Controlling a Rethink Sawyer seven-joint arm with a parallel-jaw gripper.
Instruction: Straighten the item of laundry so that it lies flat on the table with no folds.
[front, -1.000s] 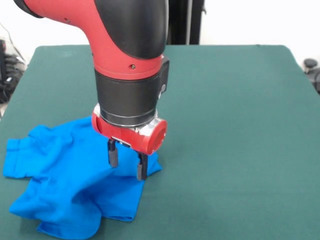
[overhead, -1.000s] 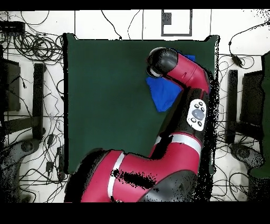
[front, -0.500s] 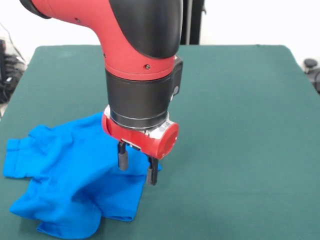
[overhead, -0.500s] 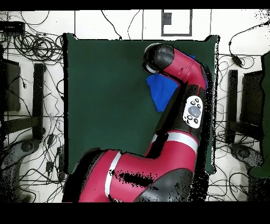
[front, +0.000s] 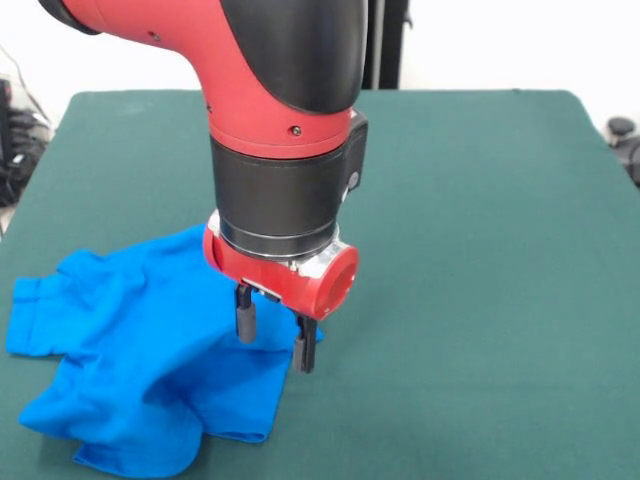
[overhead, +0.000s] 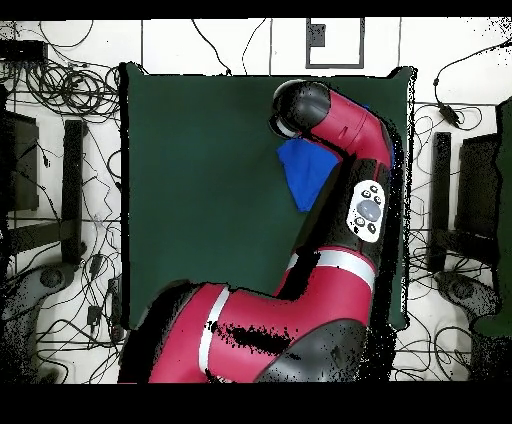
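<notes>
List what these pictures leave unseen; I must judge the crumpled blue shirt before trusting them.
- Overhead view: most of the bright blue thin T-shirt lies hidden under the red and black arm.
- Front view: the shirt's near hem is just inside the bottom edge.
- Front view: the open claw hangs at the shirt's edge; contact is unclear.

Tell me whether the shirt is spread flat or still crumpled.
Crumpled: the T-shirt lies bunched with folds and overlapping layers near the table's edge, under the open gripper.
</notes>
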